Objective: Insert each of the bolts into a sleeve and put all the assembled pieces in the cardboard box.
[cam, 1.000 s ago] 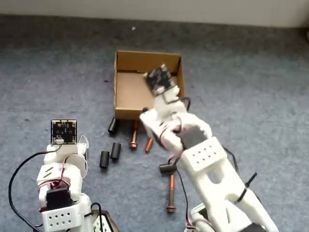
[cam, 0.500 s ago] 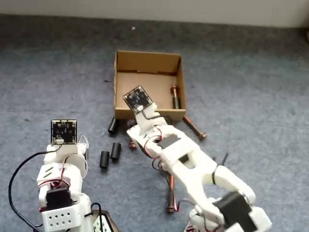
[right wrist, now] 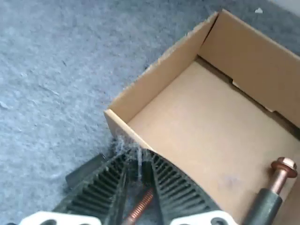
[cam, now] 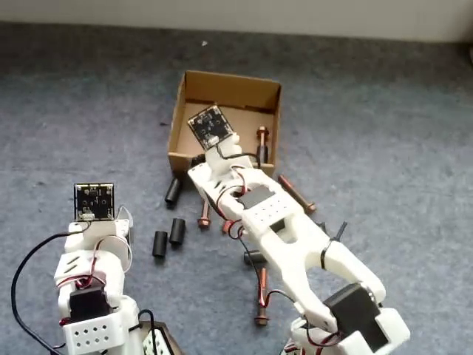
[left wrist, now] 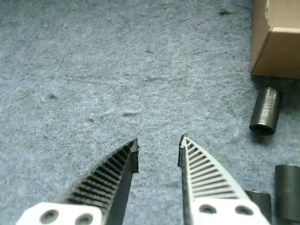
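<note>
Bolt (right wrist: 139, 208) on carpet (right wrist: 47, 70) under right gripper (right wrist: 138, 159), shaft running along the slit between its barely parted, seemingly empty jaws, close at cardboard box (right wrist: 159, 79) front wall. Left gripper (left wrist: 159, 139) half-open, empty, farther off.

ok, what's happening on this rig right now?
Bolt-and-sleeve assembly, partway done. One copper bolt in a black cylindrical sleeve lies inside the open brown cardboard box. The right gripper sits low outside the box's near wall, over a loose copper bolt on the grey carpet. The left gripper hangs open above carpet, holding nothing. Several black sleeves and copper bolts lie loose near the box.
</note>
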